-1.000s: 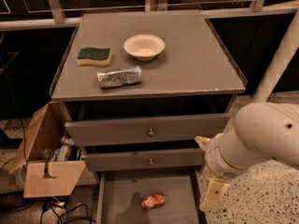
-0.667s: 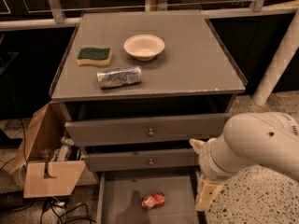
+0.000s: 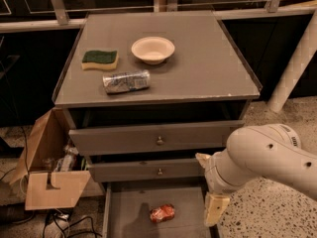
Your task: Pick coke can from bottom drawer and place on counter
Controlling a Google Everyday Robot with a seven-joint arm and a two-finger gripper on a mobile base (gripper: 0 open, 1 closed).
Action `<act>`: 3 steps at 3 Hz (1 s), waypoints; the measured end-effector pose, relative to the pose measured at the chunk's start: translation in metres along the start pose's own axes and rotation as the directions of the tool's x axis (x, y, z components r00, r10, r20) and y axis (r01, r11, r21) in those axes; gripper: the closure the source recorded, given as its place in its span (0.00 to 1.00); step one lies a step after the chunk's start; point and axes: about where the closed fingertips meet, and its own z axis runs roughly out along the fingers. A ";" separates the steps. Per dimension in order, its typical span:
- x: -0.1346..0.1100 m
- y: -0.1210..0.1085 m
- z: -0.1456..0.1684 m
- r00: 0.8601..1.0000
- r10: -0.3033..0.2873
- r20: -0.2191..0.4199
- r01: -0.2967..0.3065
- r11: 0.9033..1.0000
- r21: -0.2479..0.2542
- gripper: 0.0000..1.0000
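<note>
The coke can (image 3: 162, 213) lies on its side on the floor of the open bottom drawer (image 3: 128, 213), near the middle. My gripper (image 3: 207, 187) hangs at the drawer's right side, toward the back, to the right of the can and apart from it. Its two cream fingers are spread, one (image 3: 201, 158) near the middle drawer's front, the other (image 3: 215, 210) lower by the drawer's right wall. It holds nothing. The counter (image 3: 203, 68) is the grey top of the cabinet above.
On the counter sit a green-and-yellow sponge (image 3: 100, 59), a cream bowl (image 3: 153, 49) and a silver-blue can (image 3: 126, 82) on its side. Two knobbed drawers stand slightly open. A cardboard box (image 3: 49, 187) with clutter stands left of the cabinet; a white pole (image 3: 297, 58) is right.
My arm and gripper have moved a little to the left and down, closer to the bottom drawer's right side. The coke can has not moved.
</note>
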 end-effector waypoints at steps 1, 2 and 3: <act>-0.003 0.001 0.031 0.999 0.021 0.032 -0.021 1.000 0.006 0.00; 0.000 -0.003 0.083 0.997 0.037 0.061 -0.038 0.999 0.021 0.00; 0.009 -0.009 0.136 0.996 0.043 0.077 -0.045 0.999 0.019 0.00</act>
